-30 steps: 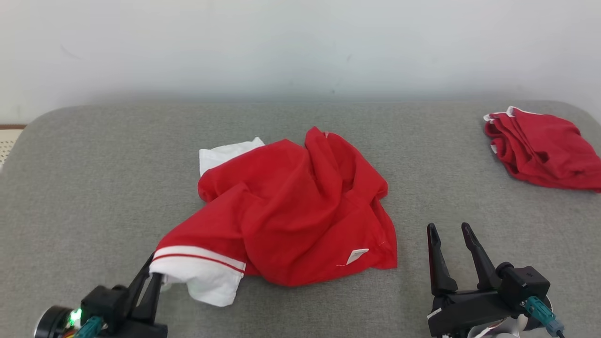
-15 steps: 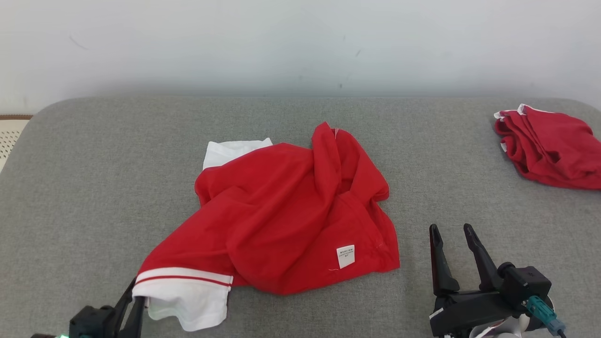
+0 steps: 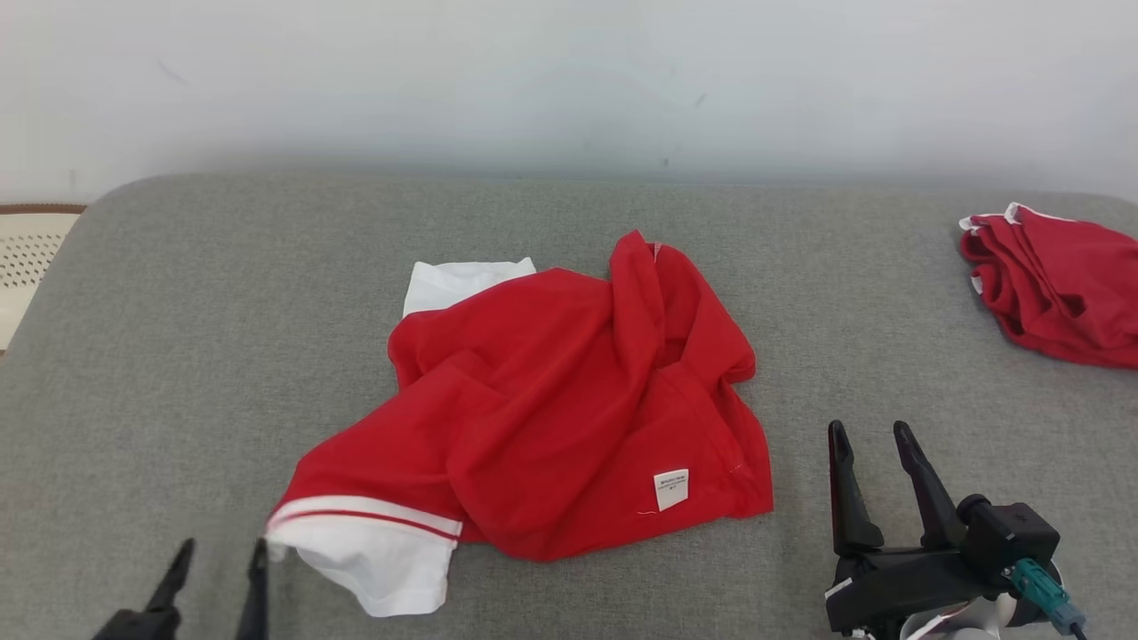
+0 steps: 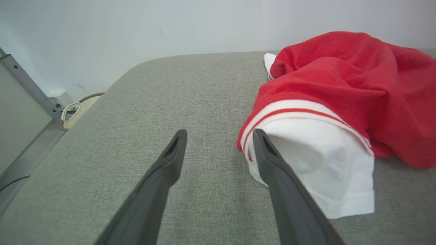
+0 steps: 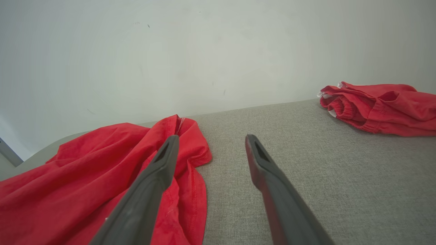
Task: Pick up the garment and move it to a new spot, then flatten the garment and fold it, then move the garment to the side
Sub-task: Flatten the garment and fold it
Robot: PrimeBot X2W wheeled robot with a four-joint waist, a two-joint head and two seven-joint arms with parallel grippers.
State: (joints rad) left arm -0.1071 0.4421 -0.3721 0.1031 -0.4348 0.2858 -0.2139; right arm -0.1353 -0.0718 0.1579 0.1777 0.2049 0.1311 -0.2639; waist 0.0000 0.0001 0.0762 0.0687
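Observation:
A crumpled red garment (image 3: 569, 400) with white striped sleeve cuffs lies in the middle of the grey padded table (image 3: 178, 311). One white cuff (image 3: 373, 551) points to the near left; in the left wrist view this cuff (image 4: 323, 156) lies just right of my fingers. My left gripper (image 3: 218, 551) stands open at the lower left, just left of that cuff, nothing between its fingers. My right gripper (image 3: 871, 436) is open to the right of the garment's hem, over bare table. In the right wrist view the garment (image 5: 85, 163) lies left of my open right gripper (image 5: 211, 139).
A second red garment (image 3: 1058, 289), folded, rests at the table's far right edge; the right wrist view shows that folded garment (image 5: 381, 105) too. A pale wall stands behind the table. A cream perforated object (image 3: 27, 267) shows off the table's left end.
My left gripper has let go of the white cuff, opened and drawn back toward the near left. The cuff now lies on the table. The camera has shifted slightly.

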